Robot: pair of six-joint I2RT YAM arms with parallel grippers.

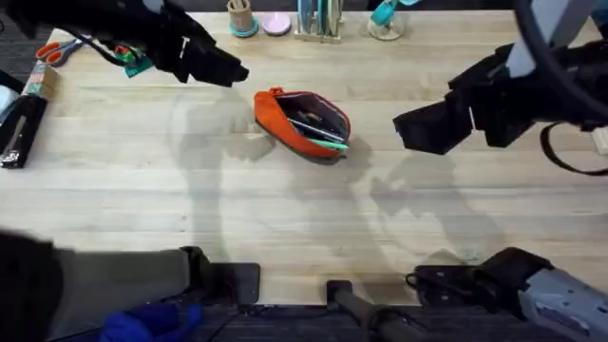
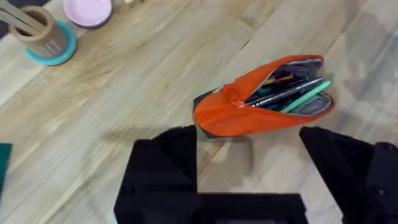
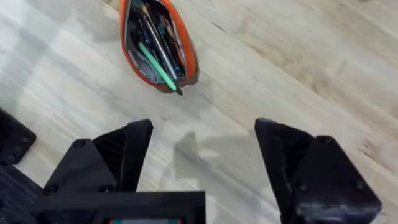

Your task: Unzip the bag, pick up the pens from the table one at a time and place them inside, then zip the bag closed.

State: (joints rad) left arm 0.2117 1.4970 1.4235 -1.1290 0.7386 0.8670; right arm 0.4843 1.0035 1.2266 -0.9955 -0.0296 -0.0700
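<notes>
Overhead: the orange bag (image 1: 302, 123) is seen lying unzipped on the pale wooden desk (image 1: 285, 218), slightly above and left of frame centre. The green pen (image 1: 323, 142) and the grey pen (image 1: 313, 123) are seen inside it, the green one's end jutting just past the mouth at the lower right.

Left arm is stretched from the upper left of the frame, its gripper (image 1: 228, 71) held above the desk, up and left of the bag, apart from it. In the left wrist view the left gripper (image 2: 249, 162) is shown with jaws spread wide, nothing between them, the bag (image 2: 249, 112) just beyond the fingertips.

Right arm is extended in from the right edge, its gripper (image 1: 418, 128) raised and pointed toward the bag, well apart from it. In the right wrist view the right gripper (image 3: 202, 149) is shown with jaws wide apart and empty; the bag (image 3: 155, 43) is seen farther off with its mouth gaping.

A cup with sticks (image 1: 241, 17) and a pink disc (image 1: 276, 23) are noted at the top edge; red-handled scissors (image 1: 57, 49) at the upper left.
</notes>
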